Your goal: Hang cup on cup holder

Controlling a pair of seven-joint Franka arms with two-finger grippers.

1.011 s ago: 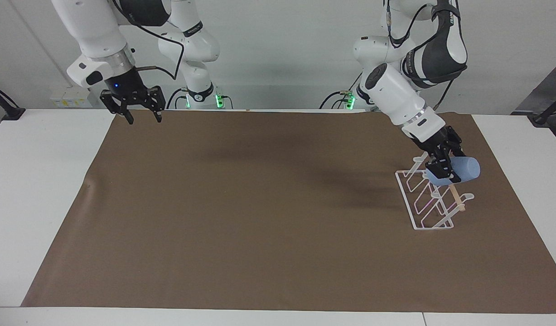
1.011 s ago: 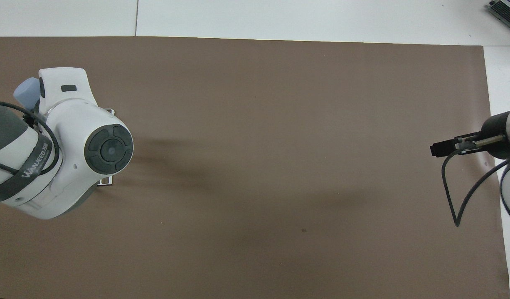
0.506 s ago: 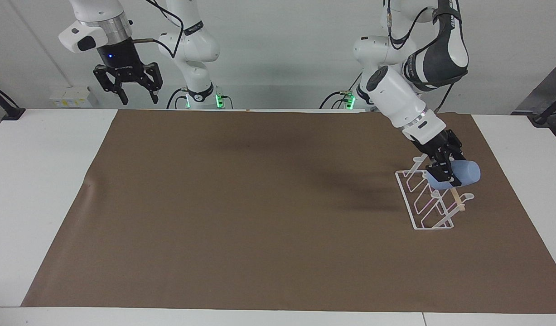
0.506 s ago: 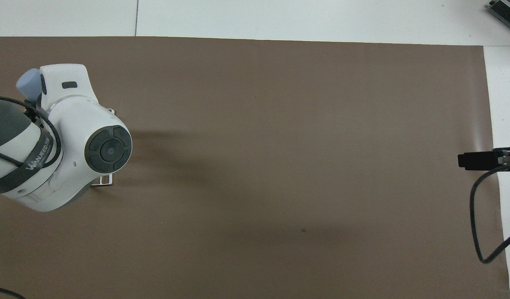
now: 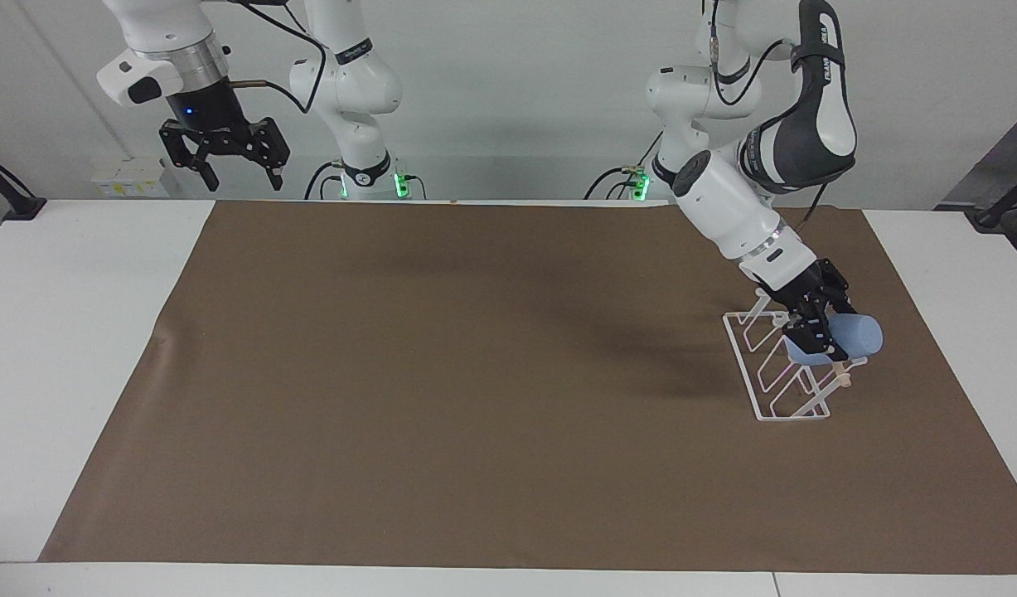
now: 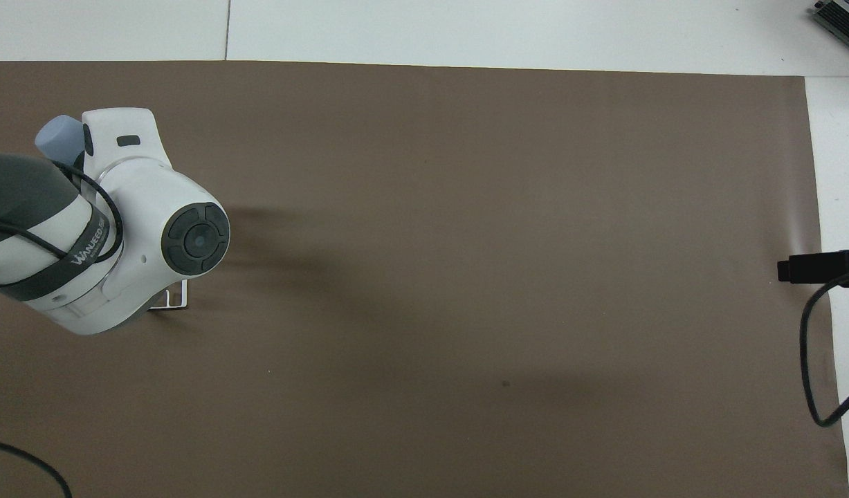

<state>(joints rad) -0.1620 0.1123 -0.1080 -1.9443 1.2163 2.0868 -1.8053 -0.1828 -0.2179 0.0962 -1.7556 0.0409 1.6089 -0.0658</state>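
Waiting at upper left of the facing view, right gripper [image 5: 236, 170] hangs with fingers spread, empty. At right, left gripper [image 5: 815, 327] clenches the cup [image 5: 848, 338] over the cup holder [image 5: 786, 369]. We judge hanging underway; next: seat cup on prong, release.

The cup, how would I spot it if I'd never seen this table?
Find the brown mat and go to the left arm's end, where a white wire rack stands. The cup is over that rack, lying sideways in the left tool, which is shut on it. It is the only light-blue thing here.
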